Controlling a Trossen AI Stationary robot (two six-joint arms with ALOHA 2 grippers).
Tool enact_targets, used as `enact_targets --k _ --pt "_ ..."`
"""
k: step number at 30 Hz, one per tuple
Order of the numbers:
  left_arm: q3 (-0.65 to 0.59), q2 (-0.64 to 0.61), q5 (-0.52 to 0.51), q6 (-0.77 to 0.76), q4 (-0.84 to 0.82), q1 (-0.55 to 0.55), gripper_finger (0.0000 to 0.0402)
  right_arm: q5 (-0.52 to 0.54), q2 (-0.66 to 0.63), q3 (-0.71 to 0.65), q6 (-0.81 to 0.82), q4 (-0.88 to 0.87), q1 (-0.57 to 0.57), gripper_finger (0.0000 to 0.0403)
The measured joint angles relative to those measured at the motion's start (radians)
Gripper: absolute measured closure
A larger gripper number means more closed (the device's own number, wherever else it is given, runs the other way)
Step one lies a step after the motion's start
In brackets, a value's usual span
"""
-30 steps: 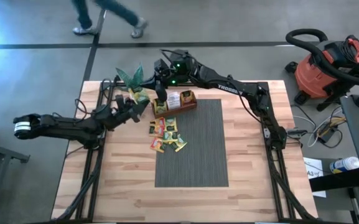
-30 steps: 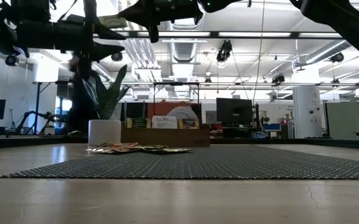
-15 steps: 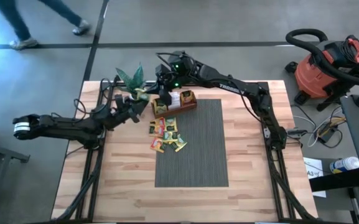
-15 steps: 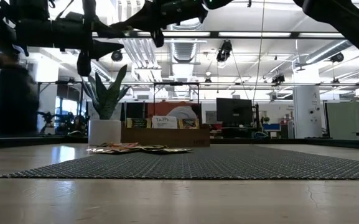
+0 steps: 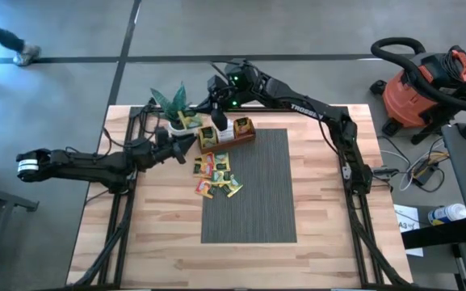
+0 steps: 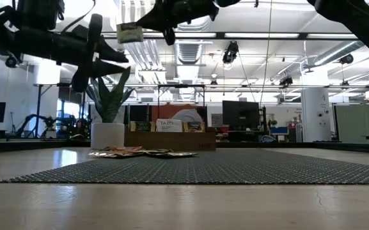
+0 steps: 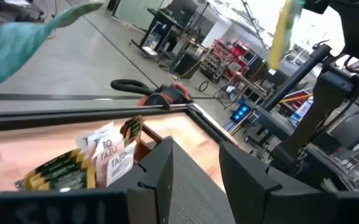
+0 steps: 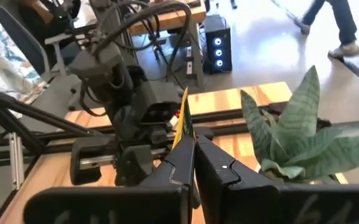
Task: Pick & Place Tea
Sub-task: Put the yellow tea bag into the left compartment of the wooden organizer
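A: Right gripper (image 5: 214,119) first. What's it doing?

B: Clamped on one tea sachet (image 8: 182,119), held edge-on between the closed fingers (image 8: 178,169). In the low view the sachet (image 6: 127,32) hangs high in the air, well above the table (image 5: 329,234).

A: Where is that in the high view?

B: Over the far left end of the wooden tray (image 5: 234,132), near the plant (image 5: 174,103). On the mat's (image 5: 253,194) clock, that's past the 11 o'clock corner.

A: The key relation?

B: Sachet to tray. The tray's long axis runs roughly 9 to 3 along the mat's far edge. The held sachet sits just about over the tray's 9 o'clock end, so the drop looks to me like mostly straight down. Which compartment is under it, I can't tell.

A: Sachet orientation?

B: Upright, thin edge toward the right wrist camera. Looks right for slotting in among the standing packets, I'd guess.

A: Left gripper (image 5: 186,143)?

B: Fingers apart, nothing between them. It hangs just at 9 o'clock from the tray's left end, pointing toward 3. The left wrist view looks past its fingers (image 7: 157,179) at the packets in the tray (image 7: 143,149).

A: Nearer arm to the loose tea?

B: The tea pile (image 5: 216,175) lies on the mat's left edge, at about 5 o'clock from the left gripper, near it. The left is nearer and free; the right is busy.

A: Risk?

B: The two grippers are close together at that tray end.
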Motion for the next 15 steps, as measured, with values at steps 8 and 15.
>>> enact_targets --k 8,15 --pt "-0.001 -0.014 -0.001 -0.001 -0.007 0.000 0.0278 -0.083 0.001 -0.209 0.054 0.146 -0.036 0.0394" --pt "-0.001 -0.055 0.041 -0.036 -0.086 0.000 0.0278 -0.118 -0.008 -0.460 0.173 0.404 -0.091 0.0394"
